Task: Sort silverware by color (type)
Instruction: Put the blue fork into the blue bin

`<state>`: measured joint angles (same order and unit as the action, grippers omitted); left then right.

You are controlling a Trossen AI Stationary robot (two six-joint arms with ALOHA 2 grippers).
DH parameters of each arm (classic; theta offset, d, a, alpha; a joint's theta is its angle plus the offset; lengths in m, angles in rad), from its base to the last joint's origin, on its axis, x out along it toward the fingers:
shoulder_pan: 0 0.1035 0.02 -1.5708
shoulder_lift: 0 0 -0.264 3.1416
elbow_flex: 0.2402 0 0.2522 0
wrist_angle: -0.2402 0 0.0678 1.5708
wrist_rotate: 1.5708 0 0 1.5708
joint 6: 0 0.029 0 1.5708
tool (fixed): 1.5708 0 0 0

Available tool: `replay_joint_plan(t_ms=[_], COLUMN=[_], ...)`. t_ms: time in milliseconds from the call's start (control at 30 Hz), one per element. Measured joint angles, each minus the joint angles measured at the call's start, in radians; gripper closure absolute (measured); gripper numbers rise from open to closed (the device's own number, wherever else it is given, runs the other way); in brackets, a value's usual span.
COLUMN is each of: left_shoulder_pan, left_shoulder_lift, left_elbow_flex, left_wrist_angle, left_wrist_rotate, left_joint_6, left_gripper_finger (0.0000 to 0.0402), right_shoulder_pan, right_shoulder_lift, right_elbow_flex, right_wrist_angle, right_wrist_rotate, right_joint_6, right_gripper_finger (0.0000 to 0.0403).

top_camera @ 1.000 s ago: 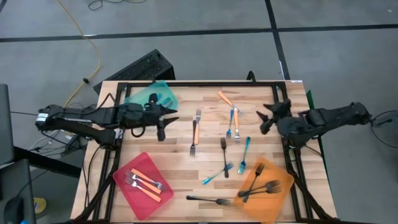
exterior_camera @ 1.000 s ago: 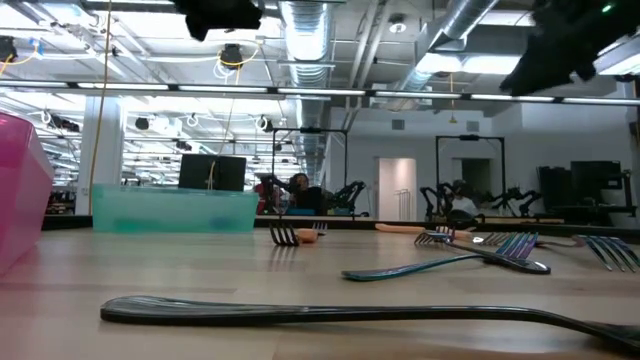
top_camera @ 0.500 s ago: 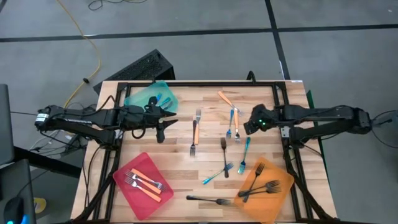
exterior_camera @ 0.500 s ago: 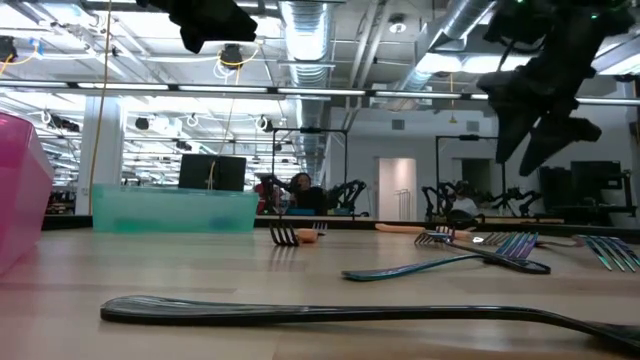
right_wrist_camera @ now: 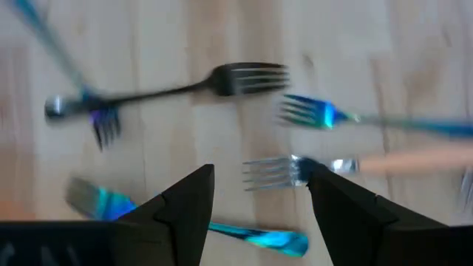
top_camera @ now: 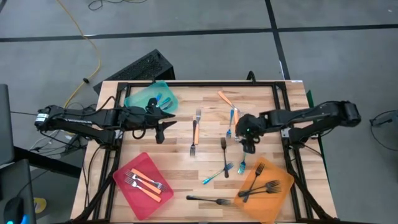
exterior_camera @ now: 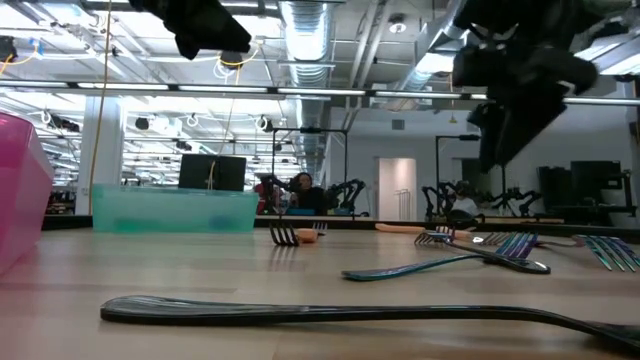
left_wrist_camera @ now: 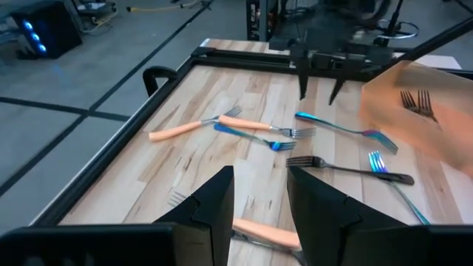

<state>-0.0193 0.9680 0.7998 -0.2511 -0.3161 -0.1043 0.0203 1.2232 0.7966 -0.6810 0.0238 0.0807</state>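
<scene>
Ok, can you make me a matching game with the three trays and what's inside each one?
Trays:
1. teal tray
2. red tray
3. orange tray

What is inside:
A. black forks
B. orange-handled forks
C. blue forks

Right pairs: 1-C, 2-B, 3-A.
</scene>
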Motion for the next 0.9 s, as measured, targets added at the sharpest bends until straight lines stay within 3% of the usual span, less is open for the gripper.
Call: replay_joint_plan(t_ms=[133,300,633,900], left_shoulder_pan=[0.0,0.0,0.0,0.0], left_shoulder_lift=[0.0,0.0,0.0,0.0], left_elbow_flex=[0.0,0.0,0.0,0.0], left_wrist_angle=[-0.013,-0.025,-0.028,-0.028], left_wrist_rotate=[0.0,0.0,-0.002,-0.005], left_joint_6=[-0.022,-0.028,-0.036,-0.036], left_gripper_finger=[0.029,0.029,0.029,0.029], right_shoulder_pan=[0.08,0.155,0.236,0.224], right_shoulder_lift=[0.047,0.136,0.305,0.372], right_elbow_flex=[0.006,0.007,0.007,0.012], right_wrist_angle=[-0.038,-0.078,-0.073,-0.076], right_wrist_rotate=[0.0,0.0,0.046,0.075], right_joint_6=[-0.199,-0.329,-0.478,-0.485], right_gripper_finger=[0.0161,0.0161,0.0161,0.0171])
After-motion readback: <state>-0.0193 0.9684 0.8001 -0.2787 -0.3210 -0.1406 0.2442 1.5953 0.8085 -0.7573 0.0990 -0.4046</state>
